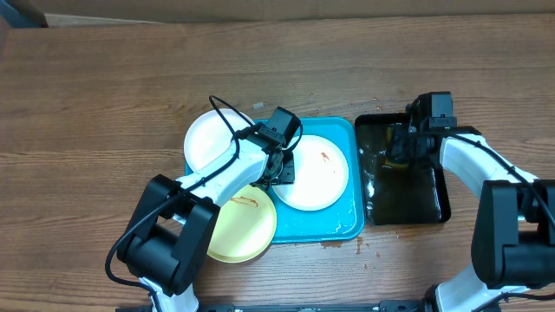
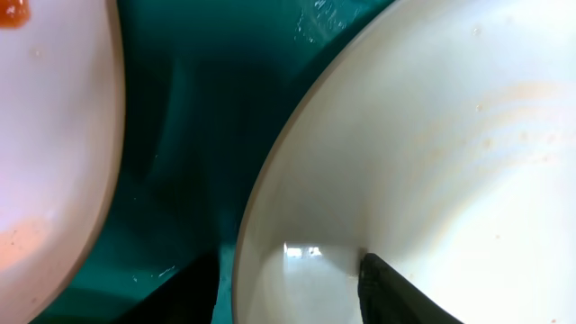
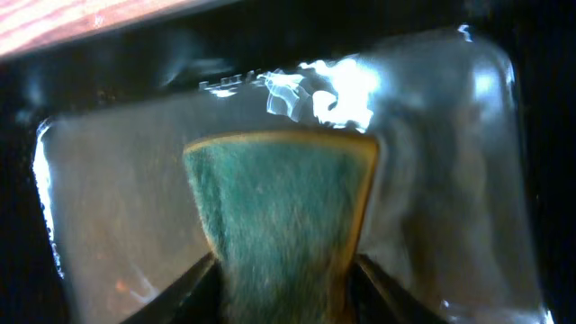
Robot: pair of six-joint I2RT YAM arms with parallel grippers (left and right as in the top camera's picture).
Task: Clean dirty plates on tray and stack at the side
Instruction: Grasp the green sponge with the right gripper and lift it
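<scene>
Far white plate (image 1: 211, 139) sits at the left, lapping over the far-left corner of the tray (image 1: 345, 221) with most of it on the tray. Just nearer is the yellow-green plate (image 1: 236, 230). It has a reddish smear and hangs off the tray's near-left corner the same way.

The left gripper (image 1: 282, 169) is down at the left edge of the smeared white plate (image 1: 316, 178), which lies flat in the right half of the tray. From the left wrist cam its claw (image 2: 288, 261) straddles that plate's rim (image 2: 432, 162), one finger on the inside and the other out over the turquoise (image 2: 180, 135). Honestly can't tell if it's pinching the rim or just sitting around it.

Right of the tray, nearly touching, is the black tray (image 1: 438, 212), and it looks wet and shiny. The right gripper (image 1: 401, 147) is over its far end, claw (image 3: 286, 270) clamped on a green-and-yellow sponge (image 3: 279, 207).
</scene>
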